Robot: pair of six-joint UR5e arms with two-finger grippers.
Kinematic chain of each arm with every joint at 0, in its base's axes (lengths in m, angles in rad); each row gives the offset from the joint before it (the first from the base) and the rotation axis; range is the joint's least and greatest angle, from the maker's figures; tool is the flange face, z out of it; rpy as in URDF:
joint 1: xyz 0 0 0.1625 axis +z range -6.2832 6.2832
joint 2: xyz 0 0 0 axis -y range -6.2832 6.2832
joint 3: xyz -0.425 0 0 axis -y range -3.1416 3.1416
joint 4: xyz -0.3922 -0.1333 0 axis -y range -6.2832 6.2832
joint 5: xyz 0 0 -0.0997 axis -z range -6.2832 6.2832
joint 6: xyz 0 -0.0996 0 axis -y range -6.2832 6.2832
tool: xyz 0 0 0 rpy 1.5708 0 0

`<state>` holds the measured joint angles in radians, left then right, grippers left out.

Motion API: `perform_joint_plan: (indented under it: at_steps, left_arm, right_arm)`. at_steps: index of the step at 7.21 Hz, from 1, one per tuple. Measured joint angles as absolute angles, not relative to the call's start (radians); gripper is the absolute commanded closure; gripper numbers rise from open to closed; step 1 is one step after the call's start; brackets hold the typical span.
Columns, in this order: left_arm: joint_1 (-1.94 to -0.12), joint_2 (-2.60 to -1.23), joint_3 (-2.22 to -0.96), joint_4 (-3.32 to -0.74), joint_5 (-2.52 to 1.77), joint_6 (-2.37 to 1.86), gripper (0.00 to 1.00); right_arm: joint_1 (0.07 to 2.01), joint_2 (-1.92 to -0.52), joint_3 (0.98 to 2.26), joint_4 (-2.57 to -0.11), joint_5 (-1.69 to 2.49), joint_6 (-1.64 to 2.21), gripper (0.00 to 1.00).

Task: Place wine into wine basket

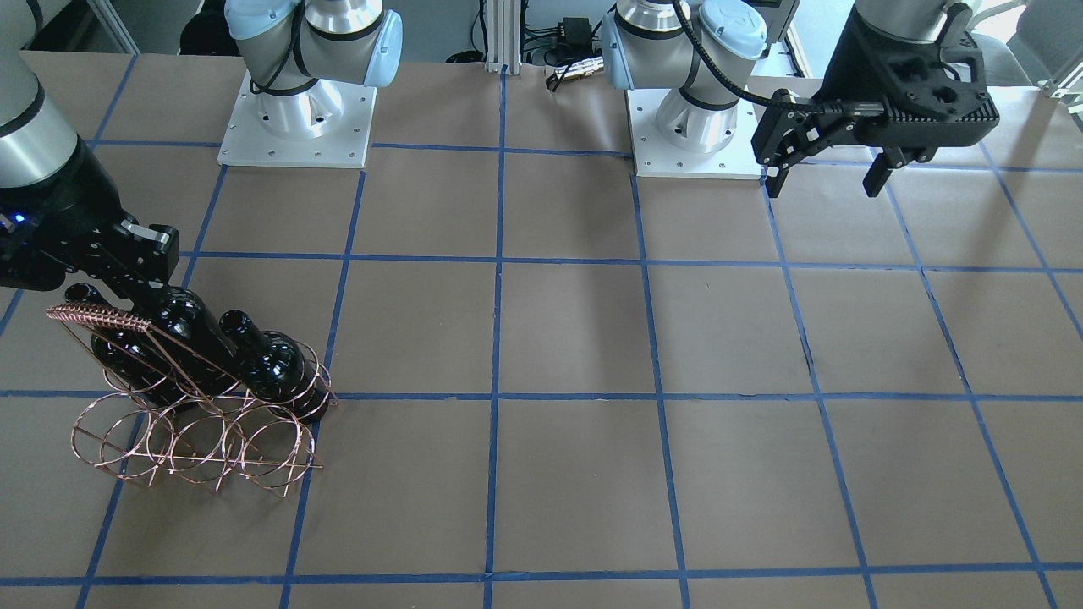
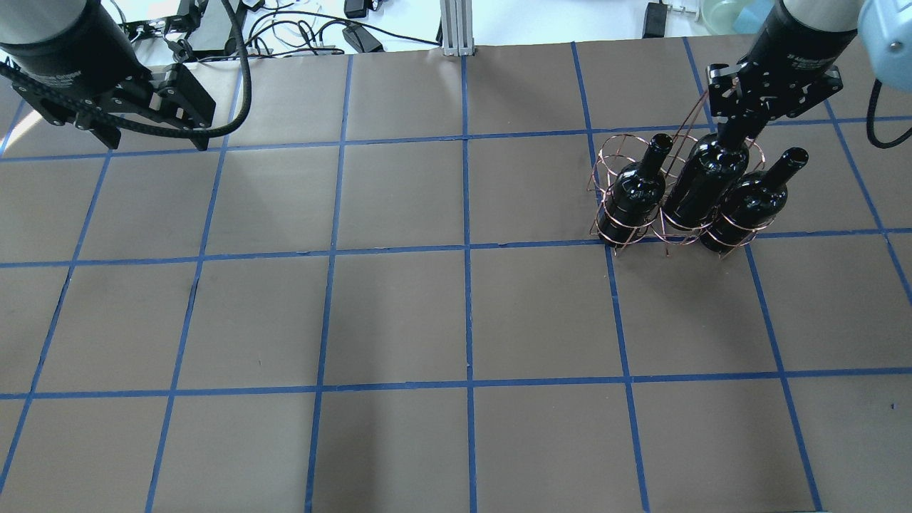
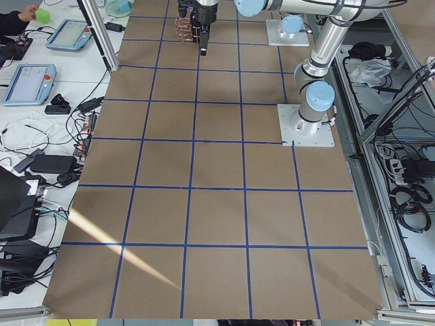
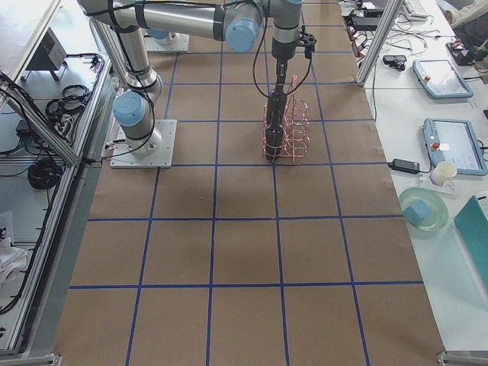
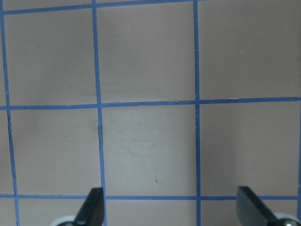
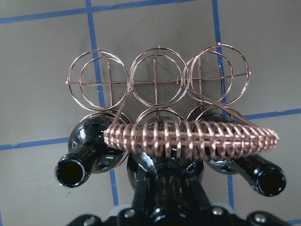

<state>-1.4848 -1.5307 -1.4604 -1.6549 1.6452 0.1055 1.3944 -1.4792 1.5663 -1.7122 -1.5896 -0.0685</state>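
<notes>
Three glossy black wine bottles stand in the near row of rings of the copper wire wine basket (image 2: 611, 153). My right gripper (image 2: 735, 132) is above the middle bottle (image 2: 705, 187) and shut on its neck, which is hidden by the fingers. The outer bottles (image 2: 634, 194) (image 2: 749, 201) stand free with open mouths. In the right wrist view the coiled handle (image 6: 188, 139) crosses over the middle bottle (image 6: 164, 176), and the far row of rings (image 6: 157, 80) is empty. My left gripper (image 2: 153, 135) is open and empty at the far left, also in its wrist view (image 5: 171, 209).
The table is brown paper with a blue tape grid (image 2: 467, 249). The two arm bases (image 1: 296, 110) (image 1: 698, 118) stand at the robot's side of it. Cables and devices (image 2: 342, 28) lie beyond the far edge. The basket (image 1: 195, 440) stands near the table's right end.
</notes>
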Motion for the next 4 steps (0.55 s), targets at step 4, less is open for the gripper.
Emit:
perform_joint_plan:
  at_steps: [4]
  left_arm:
    - [-1.483, -1.541, -1.462, -1.642, 1.547, 0.009, 0.00]
  right_arm:
    - [1.394, -1.466, 1.616, -1.768, -1.591, -0.069, 0.90]
